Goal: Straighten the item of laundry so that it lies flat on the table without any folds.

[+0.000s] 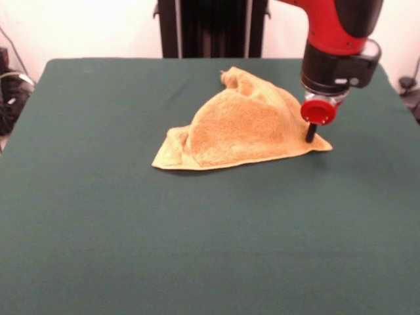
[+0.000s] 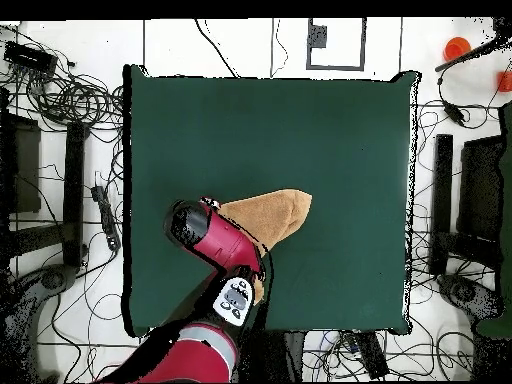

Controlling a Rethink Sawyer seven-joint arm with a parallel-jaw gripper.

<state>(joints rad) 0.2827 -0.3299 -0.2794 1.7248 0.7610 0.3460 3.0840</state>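
The golden tan towel (image 1: pixel 243 125) lies folded over itself in a rough triangle on the dark green table (image 1: pixel 197 249), right of centre, with a bunched ridge at its far end. My gripper (image 1: pixel 310 134) is down at the towel's right-hand corner and touches it; whether it holds the cloth does not show. In the overhead view the red arm (image 2: pixel 215 245) covers the towel's left part and hides the gripper. The rest of the towel (image 2: pixel 278 215) pokes out to the right on the table (image 2: pixel 330 130).
The black pedestal (image 1: pixel 210 26) stands behind the table's far edge. Cables and dark equipment (image 2: pixel 70 100) lie on the floor all round the table. Bare green cloth spreads in front of and left of the towel.
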